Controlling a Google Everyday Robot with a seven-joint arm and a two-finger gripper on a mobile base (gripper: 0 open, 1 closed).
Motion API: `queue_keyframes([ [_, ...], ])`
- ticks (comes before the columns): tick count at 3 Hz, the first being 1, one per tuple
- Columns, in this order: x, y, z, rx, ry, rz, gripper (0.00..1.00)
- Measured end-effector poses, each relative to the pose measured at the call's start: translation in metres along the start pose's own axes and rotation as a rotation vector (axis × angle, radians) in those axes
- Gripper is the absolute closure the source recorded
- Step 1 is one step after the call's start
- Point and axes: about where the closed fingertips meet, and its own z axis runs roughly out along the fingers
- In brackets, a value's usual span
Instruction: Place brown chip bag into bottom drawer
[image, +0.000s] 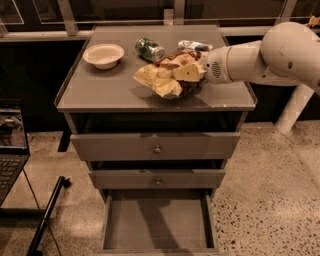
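Camera view has the bottom drawer (157, 225) nearest, pulled out, lying below and in front of the tabletop (100, 92). Higher and farther, the brown chip bag (167, 76) is just above the tabletop's right half, its long axis running left to right. The pincer (199, 70) reaches in from the right and holds the bag's right end. From there the drawer lies downward and toward the camera.
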Motion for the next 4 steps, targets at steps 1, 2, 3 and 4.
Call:
queue_keyframes([
  [1, -0.007, 0.022, -0.046, -0.024, 0.035, -0.002, 1.0],
  [2, -0.007, 0.048, -0.081, -0.075, 0.099, -0.022, 1.0],
  [3, -0.009, 0.076, -0.103, -0.181, 0.161, -0.047, 1.0],
  [4, 0.006, 0.092, -0.11, -0.244, 0.225, -0.051, 1.0],
])
